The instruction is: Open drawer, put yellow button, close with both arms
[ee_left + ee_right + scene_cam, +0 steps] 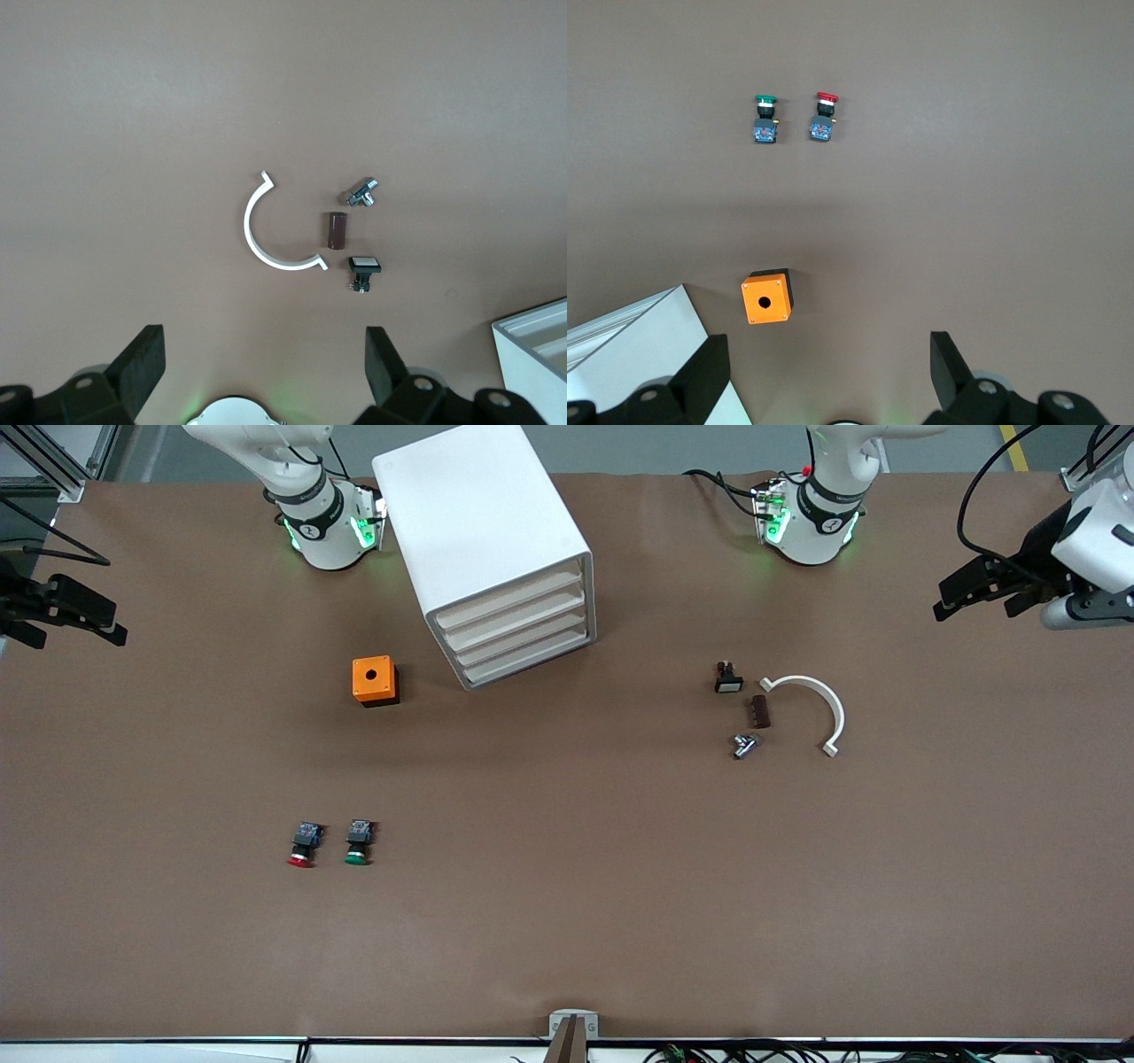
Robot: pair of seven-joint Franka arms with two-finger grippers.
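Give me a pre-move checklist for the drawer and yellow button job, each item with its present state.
1. Drawer open: not ok, it sits shut like the three below it.
2. Yellow button located: not ok, none in view; the red button and green button show.
3. Left gripper empty, fingers open: ok.
4. Right gripper empty, fingers open: ok.
5. Drawer fronts unblocked: ok; the orange box sits apart, toward the right arm's end.
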